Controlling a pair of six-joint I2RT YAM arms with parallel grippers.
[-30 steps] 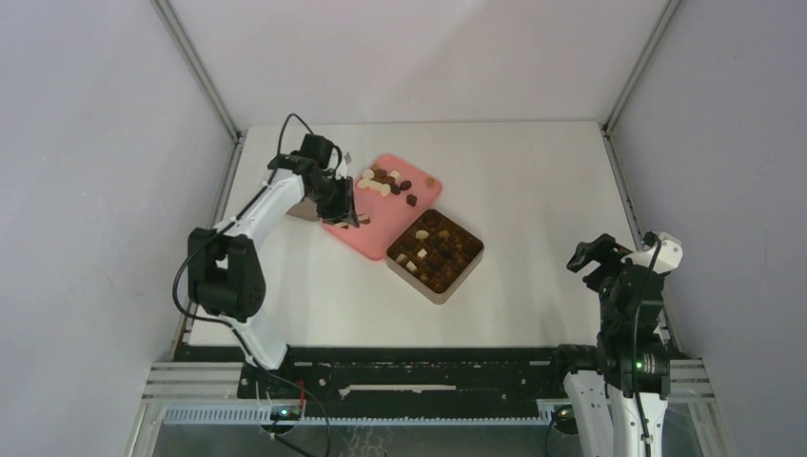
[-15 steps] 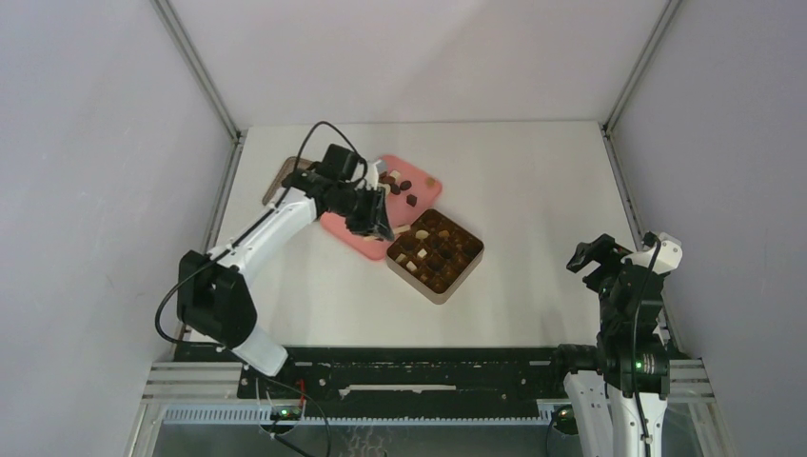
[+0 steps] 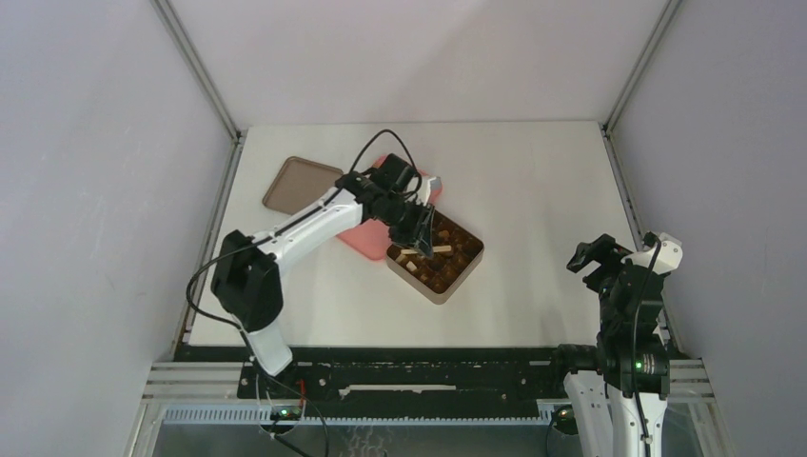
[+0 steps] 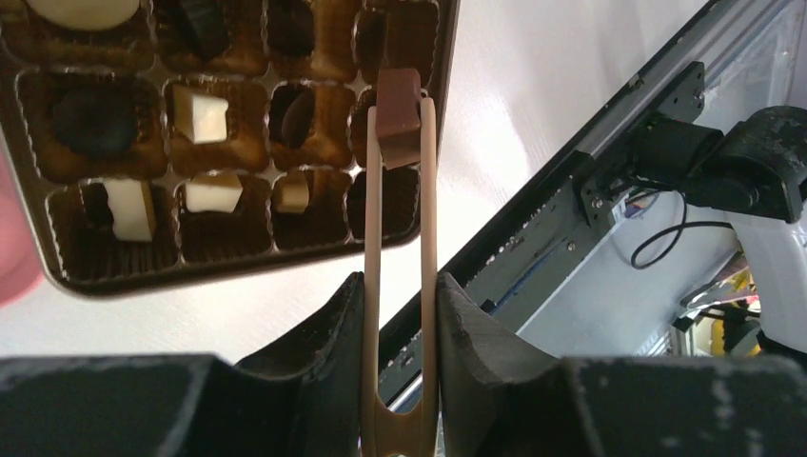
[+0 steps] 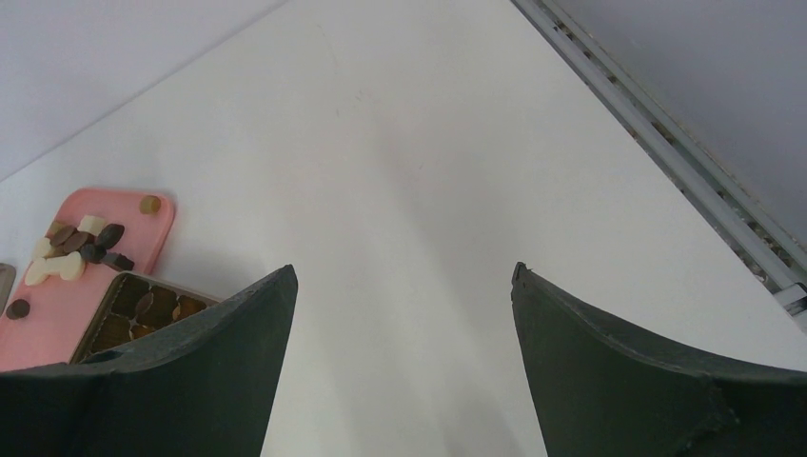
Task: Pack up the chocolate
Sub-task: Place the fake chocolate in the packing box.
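Observation:
My left gripper (image 4: 400,281) is shut on thin wooden tongs (image 4: 373,219). The tongs' tips pinch one mid-brown chocolate (image 4: 398,109), held over the cells along one edge of the square tin (image 4: 238,271). Several cells there hold white and dark pieces (image 4: 202,112). In the top view the left gripper (image 3: 419,228) hovers over the tin (image 3: 440,295), with the tongs (image 3: 428,249) lying nearly level across and above it. More loose chocolate (image 5: 86,249) lies on the pink tray (image 5: 57,314). My right gripper (image 5: 404,276) is open and holds nothing, far to the right of the tin (image 5: 143,305).
The pink tray (image 3: 360,238) lies just left of and behind the tin. A brown lid (image 3: 300,184) rests at the back left. The right gripper (image 3: 588,257) is folded near the table's right front corner. Grey walls enclose the table.
The left arm swung right from the pink tray to over the tin, carrying the tongs and the brown piece. The brown lid came into view. The right arm stayed still.

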